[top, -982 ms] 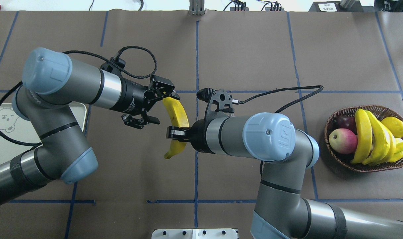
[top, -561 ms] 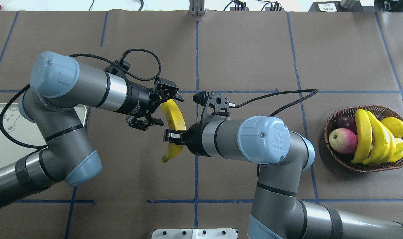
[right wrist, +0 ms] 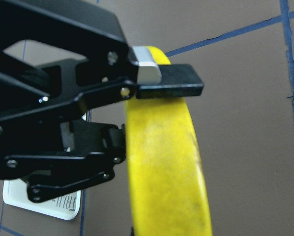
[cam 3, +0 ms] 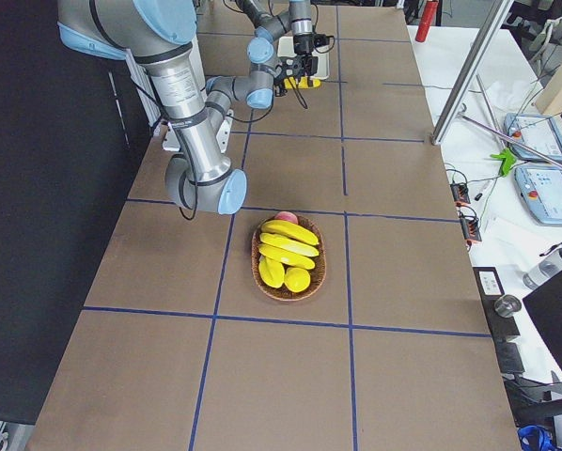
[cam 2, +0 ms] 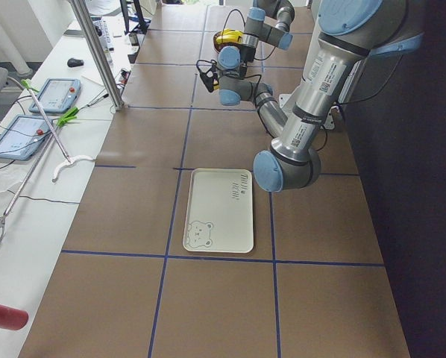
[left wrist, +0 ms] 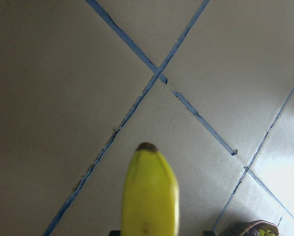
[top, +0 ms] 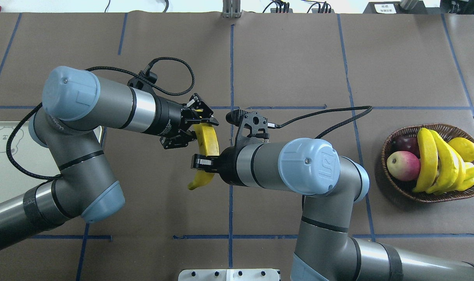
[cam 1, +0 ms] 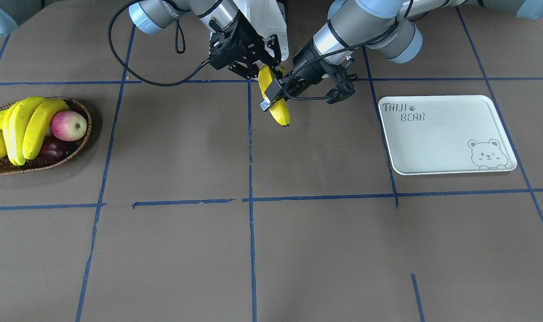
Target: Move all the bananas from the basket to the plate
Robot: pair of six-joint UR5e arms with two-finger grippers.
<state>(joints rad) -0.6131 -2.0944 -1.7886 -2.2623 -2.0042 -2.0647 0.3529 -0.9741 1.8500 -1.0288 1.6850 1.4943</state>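
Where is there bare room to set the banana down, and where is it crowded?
The plate is entirely bare. The table is open between the basket and the centre blue line, and along the operators' side. Crowded: the left gripper and right gripper around the banana; the basket is full.

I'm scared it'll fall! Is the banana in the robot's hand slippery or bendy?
Probably stiff: the banana sticks out on both sides of the right hand without drooping. Its skin looks smooth and shiny, so it might slip or swivel in that narrow pinch.
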